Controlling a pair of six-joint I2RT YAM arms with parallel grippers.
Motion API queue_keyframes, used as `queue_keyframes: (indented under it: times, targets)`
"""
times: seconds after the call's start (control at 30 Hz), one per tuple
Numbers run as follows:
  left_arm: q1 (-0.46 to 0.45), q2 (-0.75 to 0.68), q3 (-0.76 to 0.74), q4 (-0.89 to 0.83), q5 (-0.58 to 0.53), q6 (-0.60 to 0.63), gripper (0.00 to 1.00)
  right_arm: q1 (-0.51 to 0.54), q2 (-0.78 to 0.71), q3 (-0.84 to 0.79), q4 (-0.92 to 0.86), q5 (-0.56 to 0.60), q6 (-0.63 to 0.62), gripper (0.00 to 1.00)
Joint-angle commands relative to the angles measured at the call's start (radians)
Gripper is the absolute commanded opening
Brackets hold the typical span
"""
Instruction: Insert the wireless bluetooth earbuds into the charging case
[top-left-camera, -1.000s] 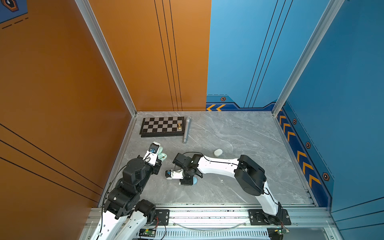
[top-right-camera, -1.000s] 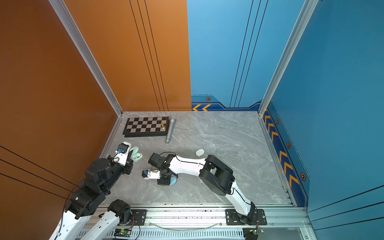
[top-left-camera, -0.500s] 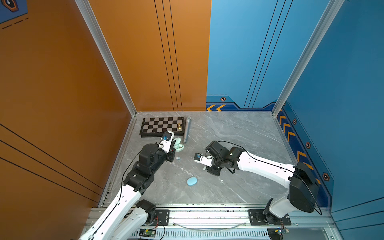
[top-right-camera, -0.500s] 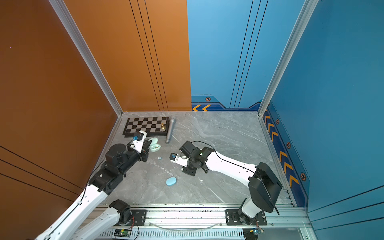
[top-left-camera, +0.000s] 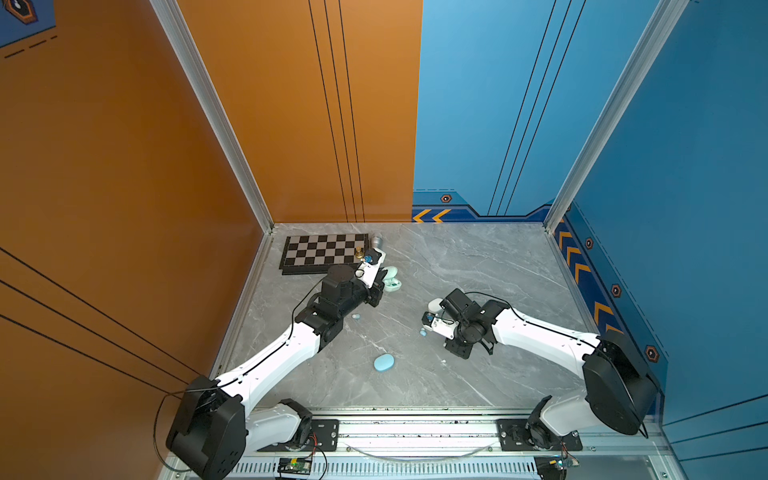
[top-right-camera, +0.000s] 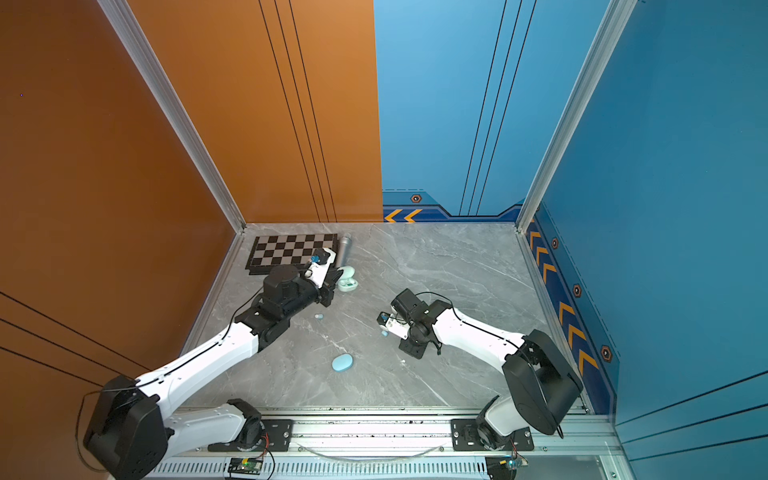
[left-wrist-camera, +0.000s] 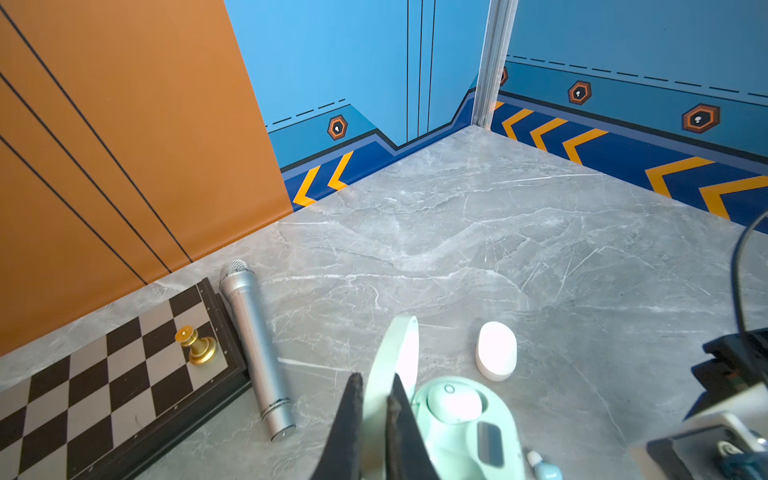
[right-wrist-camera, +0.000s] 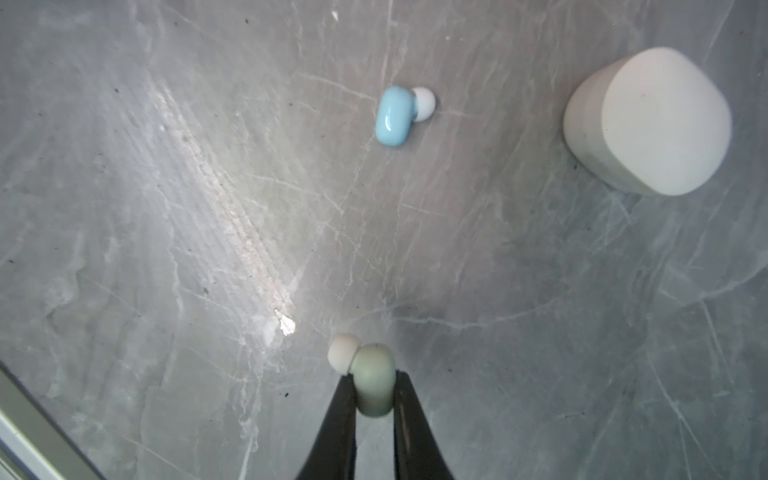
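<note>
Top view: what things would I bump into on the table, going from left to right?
Chessboard → open green case → light blue earbud → white case. Left out: the blue case, which overlaps the green one's place.

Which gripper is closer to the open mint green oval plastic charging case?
Left. The left gripper is shut on the raised lid of the mint green charging case. The right gripper, holding a small pale green earbud, is well apart from it, near the white pebble-shaped case.

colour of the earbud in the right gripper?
Pale green earbud, off-white tip; clearest in the right wrist view.
</note>
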Motion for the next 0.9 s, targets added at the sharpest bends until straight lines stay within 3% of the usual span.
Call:
queue_keyframes:
  times: [0.0, 0.27, 0.57, 0.87]
  targets:
    - [-0.016, 0.019, 0.041, 0.079, 0.025, -0.014, 0.0, -0.006, 0.041, -0.02, -0.03, -0.001, -0.049, 0.17]
    - [-0.031, 0.035, 0.057, 0.081, 0.021, -0.006, 0.0, -0.006, 0.106, -0.033, -0.007, -0.008, -0.055, 0.2]
    - [-0.033, 0.021, 0.055, 0.079, 0.008, -0.003, 0.0, -0.043, 0.101, -0.043, -0.007, 0.028, -0.056, 0.4]
    - [-0.037, 0.002, 0.038, 0.079, -0.007, 0.001, 0.0, -0.111, 0.106, -0.002, 0.028, 0.05, 0.006, 0.42]
